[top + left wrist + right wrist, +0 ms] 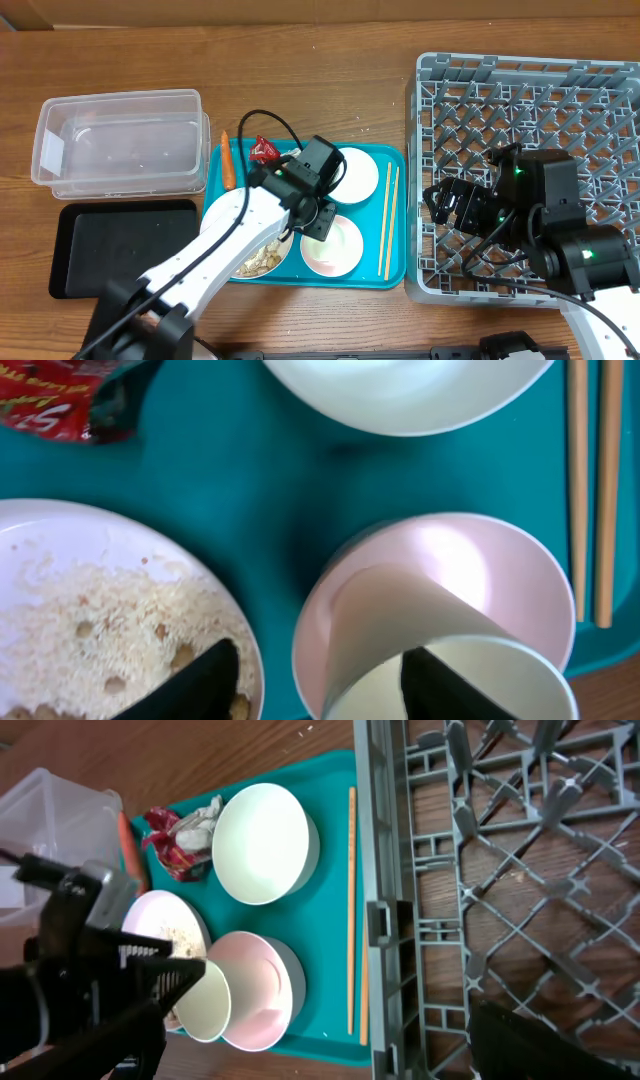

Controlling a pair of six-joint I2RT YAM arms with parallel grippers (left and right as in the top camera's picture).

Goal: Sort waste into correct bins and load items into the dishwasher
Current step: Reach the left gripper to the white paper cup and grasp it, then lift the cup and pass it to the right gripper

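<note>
Wooden surface (300, 60); on its teal serving tray (230, 480) the left end effector (318, 675), part-open, straddles the wall of the small white cup (400, 610) in the pale pink bowl (480, 560), probably to lift it. Right of that tray, the right end effector (443, 203) hangs open over the grey lattice rack (600, 90).

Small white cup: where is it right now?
In the left wrist view the small white cup leans inside the pale pink bowl on the teal serving tray, right of the round white plate.

A white cup (405, 610) leans inside a pink bowl (495, 560).
</note>
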